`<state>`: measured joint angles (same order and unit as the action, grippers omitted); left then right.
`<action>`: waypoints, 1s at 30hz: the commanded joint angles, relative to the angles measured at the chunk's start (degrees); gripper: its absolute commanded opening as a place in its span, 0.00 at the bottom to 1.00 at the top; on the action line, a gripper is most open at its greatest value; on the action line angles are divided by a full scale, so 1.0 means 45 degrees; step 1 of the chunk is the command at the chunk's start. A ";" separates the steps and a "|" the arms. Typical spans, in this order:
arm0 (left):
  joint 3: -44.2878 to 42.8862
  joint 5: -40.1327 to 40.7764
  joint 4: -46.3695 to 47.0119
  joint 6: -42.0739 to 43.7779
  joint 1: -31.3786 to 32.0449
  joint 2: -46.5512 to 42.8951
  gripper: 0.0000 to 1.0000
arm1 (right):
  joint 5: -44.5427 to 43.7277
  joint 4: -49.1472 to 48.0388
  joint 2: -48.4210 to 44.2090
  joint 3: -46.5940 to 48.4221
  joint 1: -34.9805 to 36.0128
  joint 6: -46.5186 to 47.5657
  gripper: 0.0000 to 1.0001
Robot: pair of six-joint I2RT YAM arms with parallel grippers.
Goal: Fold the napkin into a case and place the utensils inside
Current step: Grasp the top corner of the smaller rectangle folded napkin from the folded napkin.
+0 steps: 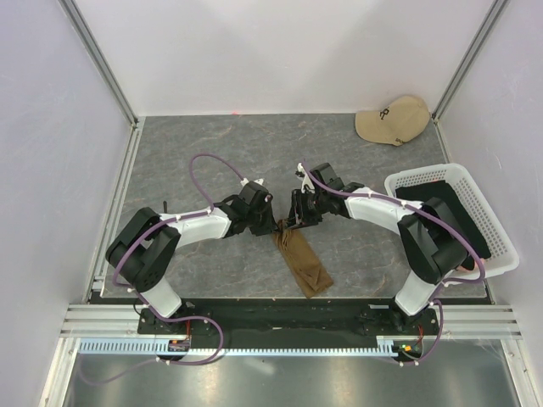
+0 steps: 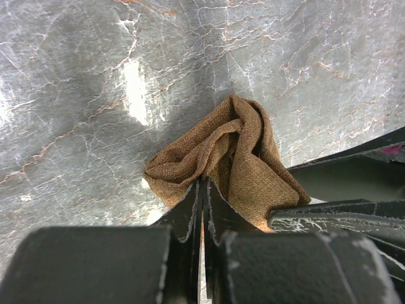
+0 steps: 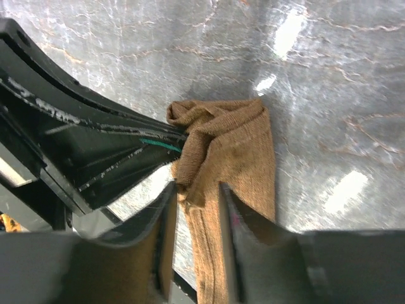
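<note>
Okay, napkin (image 1: 304, 263) lies as a narrow folded strip on the surface (image 1: 212, 153), running diagonally between the two arms, near end toward the bases, far end up under both claws. That far end is crumpled, not flat: the wrist views show a bunched knot of cloth there.

Left claw (image 2: 204, 187) is clenched, and its tips pinch the crumpled corner of the napkin. Right claw (image 3: 196, 190) is released; its fingers straddle the strip just below the bunch with cloth between them, and I see no pinch.

Utensils: a thin dark piece that looks like one lies on the table at the left, just behind the left arm; I can't say where any others are. White basket (image 1: 501, 254) sits far right, well apart from the napkin.

My read is that the fold is roughly done but the end is messy, and nothing is inserted yet.

Risks as I see them:
- If I pull the left claw away while it is clenched, it drags the corner and the strip unfolds or skews.
- The right fingers sit around the cloth, so a lift could snag a layer and open the fold.
- The claws sit almost touching, so any sideways move risks a knock.
- The bunched end may block the case mouth, so utensils would jam or slide under.
</note>
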<state>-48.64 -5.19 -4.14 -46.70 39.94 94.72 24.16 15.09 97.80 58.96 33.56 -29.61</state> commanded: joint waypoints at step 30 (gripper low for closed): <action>0.1551 -0.0233 0.1956 -0.1263 -0.0029 -0.2025 0.02 | 0.2422 -0.5150 0.2251 -0.1129 0.0726 -0.2521 0.07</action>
<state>-42.41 -4.75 -0.80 -49.54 39.29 88.23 32.84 -3.60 108.68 55.57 35.44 -39.53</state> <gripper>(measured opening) 0.026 0.033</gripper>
